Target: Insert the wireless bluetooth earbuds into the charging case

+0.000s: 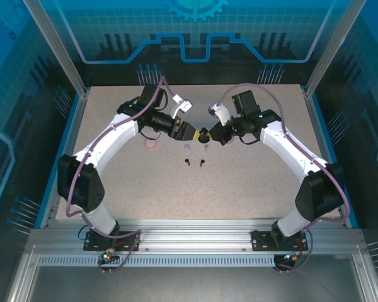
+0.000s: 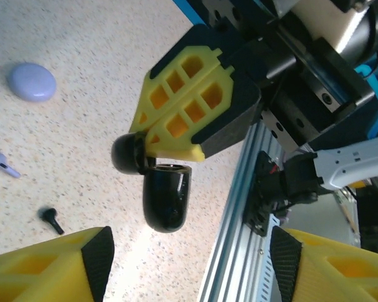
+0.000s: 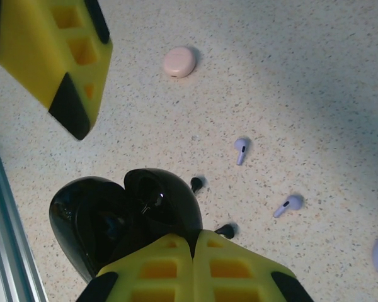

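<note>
Right hand [image 3: 193, 242]: I see it clamped on the open black case [image 3: 126, 214].
Left hand [image 2: 190, 251]: fingers apart, empty.
Earbuds: two lavender earbuds [image 3: 240, 150], two black earbuds [image 3: 196, 184], loose on the counter [image 3: 302, 75].
Other cases: pink case [image 3: 179, 61], lavender case [image 2: 31, 82].

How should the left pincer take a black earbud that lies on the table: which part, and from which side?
Probably from straight above: the black earbud lies flat on the table, so only its upper side is free. Set the open left pincer across the thin stem, just below the rounded head, one finger on each long side.
</note>
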